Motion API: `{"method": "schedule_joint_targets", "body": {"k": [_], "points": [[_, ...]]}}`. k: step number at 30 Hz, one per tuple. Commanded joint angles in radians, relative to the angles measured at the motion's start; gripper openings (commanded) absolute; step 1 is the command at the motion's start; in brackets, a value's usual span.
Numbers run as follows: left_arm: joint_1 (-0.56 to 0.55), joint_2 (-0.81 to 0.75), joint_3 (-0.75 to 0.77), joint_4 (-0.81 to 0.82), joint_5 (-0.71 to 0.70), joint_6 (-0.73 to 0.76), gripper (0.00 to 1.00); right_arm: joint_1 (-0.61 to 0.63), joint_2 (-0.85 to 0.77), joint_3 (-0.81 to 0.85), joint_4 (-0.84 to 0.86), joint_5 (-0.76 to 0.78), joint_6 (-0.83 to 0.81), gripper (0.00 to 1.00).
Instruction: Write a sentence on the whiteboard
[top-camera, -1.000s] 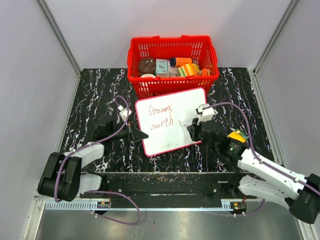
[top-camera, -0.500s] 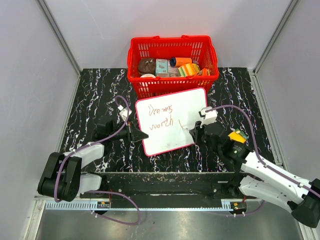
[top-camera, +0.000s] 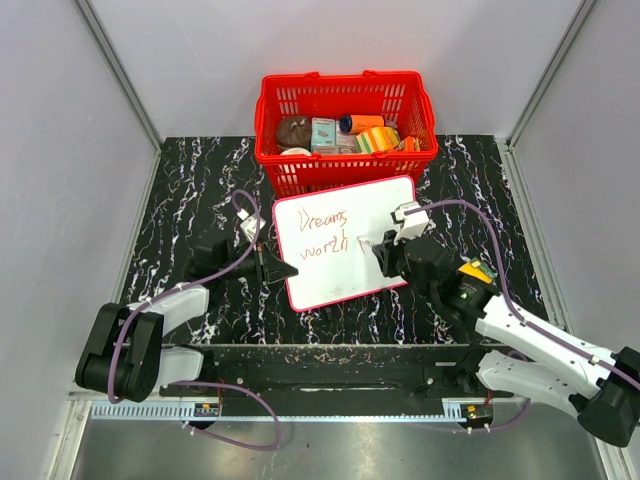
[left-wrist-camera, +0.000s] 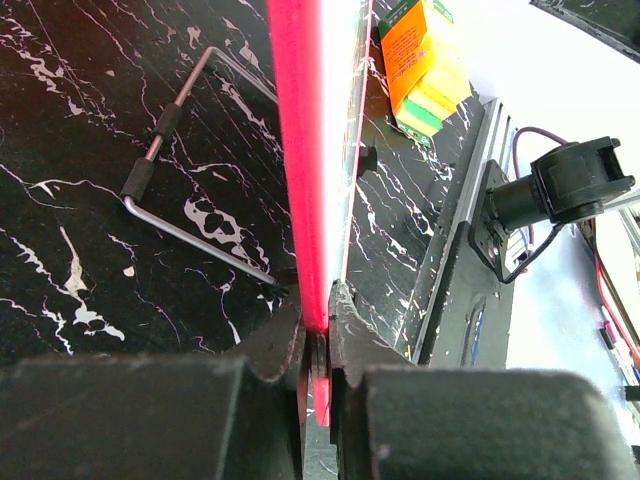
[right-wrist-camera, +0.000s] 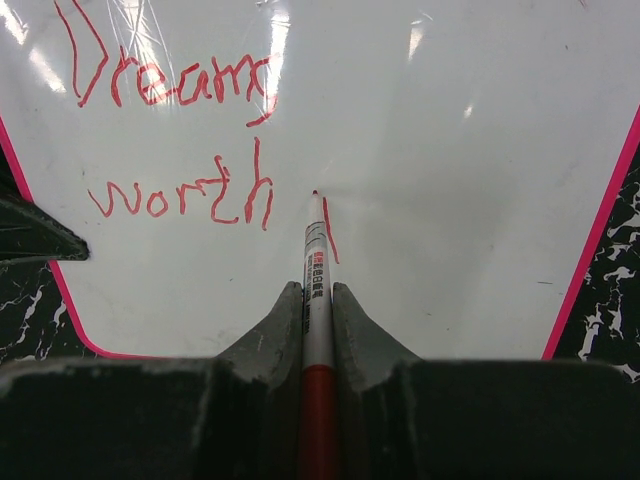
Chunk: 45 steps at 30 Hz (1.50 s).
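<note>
The whiteboard (top-camera: 370, 215) with its red-pink rim lies tilted in front of the red basket. The sentence (top-camera: 322, 232) in red reads "Dreams" over "worth", with one short stroke after it; it also shows in the right wrist view (right-wrist-camera: 180, 140). My left gripper (top-camera: 283, 269) is shut on the whiteboard's left rim (left-wrist-camera: 305, 180), which runs up between its jaws. My right gripper (top-camera: 378, 250) is shut on the red-and-white marker pen (right-wrist-camera: 318, 290). The pen's tip sits on the board at the top of the short stroke, right of "worth".
The red basket (top-camera: 345, 92) with several packets stands behind the board. A bent metal rod (left-wrist-camera: 165, 170) lies on the black marbled table left of the board's rim. An orange and green packet (left-wrist-camera: 425, 60) lies beyond. Grey walls close both sides.
The right gripper with the pen went down the board, drawing a short stroke after "worth", then came back up to the stroke's top. The left gripper and board stayed put.
</note>
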Motion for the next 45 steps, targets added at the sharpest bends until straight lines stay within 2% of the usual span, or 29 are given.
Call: {"method": "schedule_joint_targets", "body": {"k": [1, 45], "points": [[-0.002, 0.009, 0.028, 0.019, -0.109, 0.119, 0.0, -0.006, 0.011, 0.05, 0.067, 0.05, -0.026, 0.0], [-0.008, 0.009, 0.031, 0.007, -0.116, 0.125, 0.0, -0.006, 0.003, -0.01, 0.014, 0.048, 0.014, 0.0]]}}
